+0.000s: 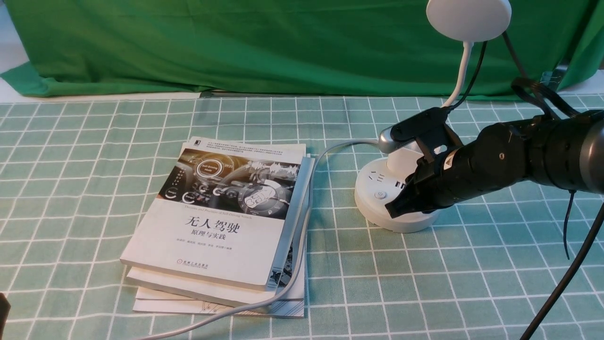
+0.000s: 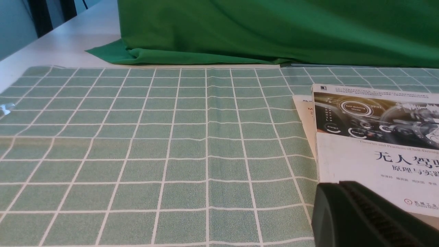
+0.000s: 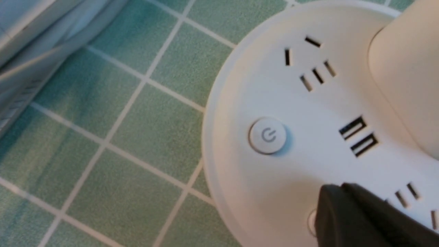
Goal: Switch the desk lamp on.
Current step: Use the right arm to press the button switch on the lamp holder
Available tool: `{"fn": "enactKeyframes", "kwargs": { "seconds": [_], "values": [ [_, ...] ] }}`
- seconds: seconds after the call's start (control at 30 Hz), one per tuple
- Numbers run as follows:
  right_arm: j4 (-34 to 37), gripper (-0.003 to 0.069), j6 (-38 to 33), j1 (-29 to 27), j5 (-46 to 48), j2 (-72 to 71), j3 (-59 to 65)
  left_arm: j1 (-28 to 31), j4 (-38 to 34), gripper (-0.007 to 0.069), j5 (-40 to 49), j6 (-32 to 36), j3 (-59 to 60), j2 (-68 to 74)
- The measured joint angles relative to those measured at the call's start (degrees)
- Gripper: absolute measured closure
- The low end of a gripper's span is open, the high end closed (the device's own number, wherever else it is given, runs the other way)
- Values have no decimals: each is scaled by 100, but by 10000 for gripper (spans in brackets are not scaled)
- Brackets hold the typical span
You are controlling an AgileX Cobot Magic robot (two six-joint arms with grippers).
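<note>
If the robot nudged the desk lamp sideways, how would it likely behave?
The desk lamp would probably slide rather than roll, since its broad puck base sits flat on the cloth. A push up at the disc head might make it sway or tip, because the thin gooseneck carries it high. The neck looks bendable.

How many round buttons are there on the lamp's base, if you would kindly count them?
2: the power button, beside the slots, and another button, partly hidden behind the right gripper.
</note>
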Motion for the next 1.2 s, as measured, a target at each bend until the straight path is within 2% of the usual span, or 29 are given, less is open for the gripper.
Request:
{"fn": "enactKeyframes", "kwargs": {
  "seconds": [0.83,1.0,1.2],
  "values": [
    [-35,629,130,24,82,115,-117,0,0,603,0,0,0,0],
    [-82,624,360,24,864,-660,11,0,0,603,0,0,0,0],
    [-96,621,651,24,913,-2325,639,0,0,603,0,0,0,0]
  ]
}}
